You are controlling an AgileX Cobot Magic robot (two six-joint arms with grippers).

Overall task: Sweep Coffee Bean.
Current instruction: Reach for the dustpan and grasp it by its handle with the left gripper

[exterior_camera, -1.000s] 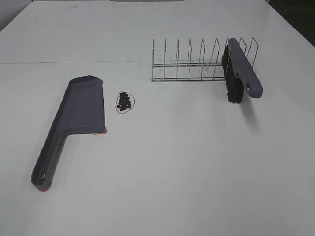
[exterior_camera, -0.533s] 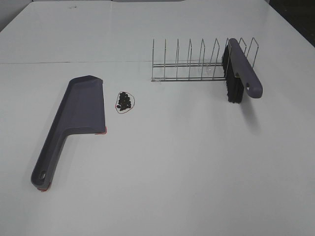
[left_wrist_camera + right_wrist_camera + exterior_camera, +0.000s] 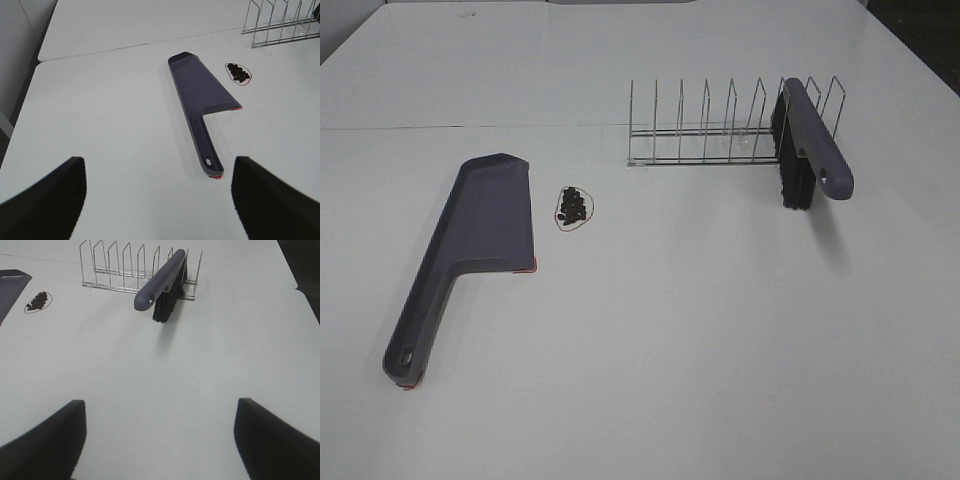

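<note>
The coffee bean [image 3: 572, 205] heap lies on the white table [image 3: 700, 330], left of the middle, a tight little clump of tiny dark brown-black ovals. A thin red wire loop [image 3: 250, 77] runs around them, and from here none seems to lie outside it. Individual beans are too small to count.

Just beside the heap, to its left, a grey dustpan [image 3: 490, 215] lies flat. The pan's long straight side is turned toward the beans without touching the loop, and its handle runs back toward the near left edge of the table. There are small red marks at the corner of the pan and at the handle's tip.

Well off to the right and farther back stands a wire rack [image 3: 690, 160] of upright dividers. A grey brush [image 3: 815, 135] rests in its right end, black bristles hanging down and the handle slanting out over the table.

Neither arm shows in the high view. At the wrists, the left gripper [image 3: 157, 200] is held back above the near table, facing the dustpan's handle, its fingers [image 3: 50, 200] spread wide with nothing between them. The right gripper [image 3: 160, 440] is likewise drawn back, pointing toward the brush, its fingers [image 3: 272, 440] wide apart and holding nothing.
</note>
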